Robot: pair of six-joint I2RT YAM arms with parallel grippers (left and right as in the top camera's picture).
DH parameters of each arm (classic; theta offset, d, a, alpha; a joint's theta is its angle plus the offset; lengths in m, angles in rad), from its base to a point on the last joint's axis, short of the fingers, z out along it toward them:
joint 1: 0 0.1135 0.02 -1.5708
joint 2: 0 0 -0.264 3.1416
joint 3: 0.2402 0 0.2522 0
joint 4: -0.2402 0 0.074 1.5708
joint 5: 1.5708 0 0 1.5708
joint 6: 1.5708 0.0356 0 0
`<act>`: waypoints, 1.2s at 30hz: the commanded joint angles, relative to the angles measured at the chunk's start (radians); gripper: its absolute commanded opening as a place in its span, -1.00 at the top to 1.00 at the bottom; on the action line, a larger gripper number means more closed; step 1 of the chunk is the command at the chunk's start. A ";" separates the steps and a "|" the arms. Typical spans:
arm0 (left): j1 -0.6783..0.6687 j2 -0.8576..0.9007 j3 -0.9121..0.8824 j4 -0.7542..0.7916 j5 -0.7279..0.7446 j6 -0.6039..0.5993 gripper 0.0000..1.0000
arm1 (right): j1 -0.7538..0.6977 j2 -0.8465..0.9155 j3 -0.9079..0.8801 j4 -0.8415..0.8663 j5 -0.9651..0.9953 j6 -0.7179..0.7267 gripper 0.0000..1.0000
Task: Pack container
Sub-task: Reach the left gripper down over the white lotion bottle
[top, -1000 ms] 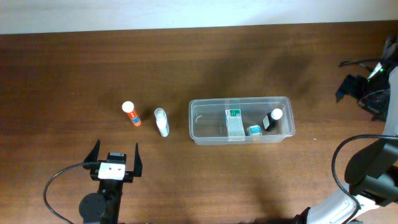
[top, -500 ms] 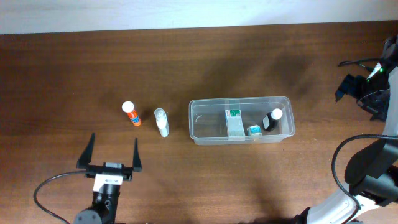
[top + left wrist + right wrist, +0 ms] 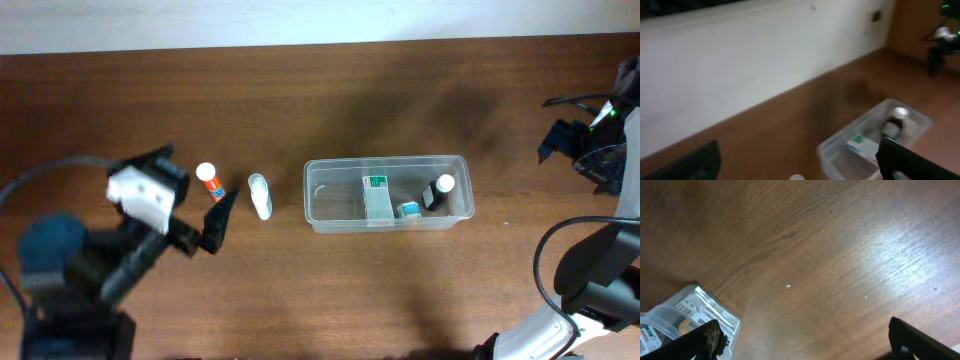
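The clear container (image 3: 318, 205) stands right of centre. It holds a green and white box (image 3: 376, 197), a small teal item (image 3: 407, 209) and a black bottle with a white cap (image 3: 438, 190). An orange bottle with a white cap (image 3: 210, 183) and a clear white bottle (image 3: 260, 196) lie on the table to its left. My left gripper (image 3: 192, 185) is open and empty, raised high and blurred over the orange bottle. Its wrist view (image 3: 800, 162) looks across at the container (image 3: 840, 150). My right gripper (image 3: 570, 142) is open and empty at the far right, well away from the container (image 3: 695, 311).
The brown wooden table (image 3: 380, 90) runs to a white wall (image 3: 740, 65) at the back. Black cables and the right arm's body (image 3: 590, 280) fill the right edge. In the left wrist view a white bottle cap (image 3: 796, 177) shows at the bottom edge.
My left arm has risen from the table's front edge and swung up and back toward the two loose bottles, staying open. The right arm and all objects have not moved.
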 commanded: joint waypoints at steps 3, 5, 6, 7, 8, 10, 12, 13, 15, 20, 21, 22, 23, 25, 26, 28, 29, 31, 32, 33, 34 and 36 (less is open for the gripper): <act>-0.114 0.255 0.261 -0.229 -0.137 -0.066 -0.99 | -0.002 -0.002 -0.002 0.002 0.001 0.002 -0.96; -0.198 0.355 0.355 -0.336 -0.243 -0.066 -0.99 | -0.002 -0.002 -0.002 0.002 0.001 0.002 -0.97; -0.241 0.407 0.392 -0.375 -0.290 -0.066 -0.99 | -0.002 -0.002 -0.002 0.001 0.001 0.002 -0.97; -0.287 0.463 0.420 -0.395 -0.311 -0.066 -1.00 | -0.002 -0.002 -0.002 0.001 0.001 0.002 -0.97; -0.307 0.493 0.426 -0.396 -0.310 -0.066 -0.99 | -0.002 -0.002 -0.002 0.002 0.001 0.002 -0.97; -0.340 0.555 0.425 -0.406 -0.303 -0.066 -0.99 | -0.002 -0.002 -0.002 0.001 0.001 0.002 -0.97; -0.355 0.612 0.425 -0.423 -0.308 -0.073 -0.99 | -0.002 -0.002 -0.002 0.002 0.001 0.002 -0.97; -0.356 0.632 0.425 -0.423 -0.321 -0.110 -0.99 | -0.002 -0.002 -0.002 0.001 0.001 0.002 -0.97; -0.357 0.682 0.425 -0.433 -0.432 -0.290 -0.99 | -0.002 -0.002 -0.002 0.002 0.001 0.002 -0.97; -0.359 0.820 0.425 -0.453 -0.554 -0.452 -0.99 | -0.002 -0.002 -0.002 0.002 0.001 0.002 -0.97; -0.359 0.845 0.425 -0.463 -0.542 -0.451 -0.99 | -0.002 -0.002 -0.002 0.002 0.001 0.002 -0.97; -0.359 0.861 0.425 -0.470 -0.534 -0.451 -0.99 | -0.002 -0.002 -0.002 0.002 0.001 0.002 -0.97; -0.359 0.877 0.425 -0.476 -0.528 -0.452 -0.99 | -0.002 -0.002 -0.002 0.002 0.001 0.002 -0.97; -0.359 0.914 0.425 -0.494 -0.525 -0.490 -0.99 | -0.002 -0.002 -0.002 0.002 0.001 0.002 -0.97; -0.360 0.920 0.425 -0.501 -0.524 -0.505 -1.00 | -0.002 -0.002 -0.002 0.001 0.001 0.002 -0.97; -0.359 0.941 0.425 -0.518 -0.524 -0.538 -0.99 | -0.002 -0.002 -0.002 0.001 0.001 0.002 -0.97; -0.359 0.953 0.425 -0.521 -0.524 -0.538 -0.99 | -0.002 -0.002 -0.002 0.001 0.001 0.002 -0.97; -0.359 0.965 0.425 -0.529 -0.524 -0.538 -0.99 | -0.002 -0.002 -0.002 0.002 0.001 0.002 -0.97; -0.359 0.970 0.425 -0.535 -0.524 -0.538 -0.99 | -0.002 -0.002 -0.002 0.002 0.001 0.002 -0.97; -0.359 0.976 0.425 -0.541 -0.524 -0.538 -0.99 | -0.002 -0.002 -0.002 0.002 0.001 0.002 -0.97; -0.359 0.981 0.425 -0.544 -0.524 -0.538 -0.99 | -0.002 -0.002 -0.002 0.001 0.001 0.002 -0.97; -0.359 1.007 0.425 -0.546 -0.525 -0.538 -1.00 | -0.002 -0.002 -0.002 0.002 0.001 0.002 -0.97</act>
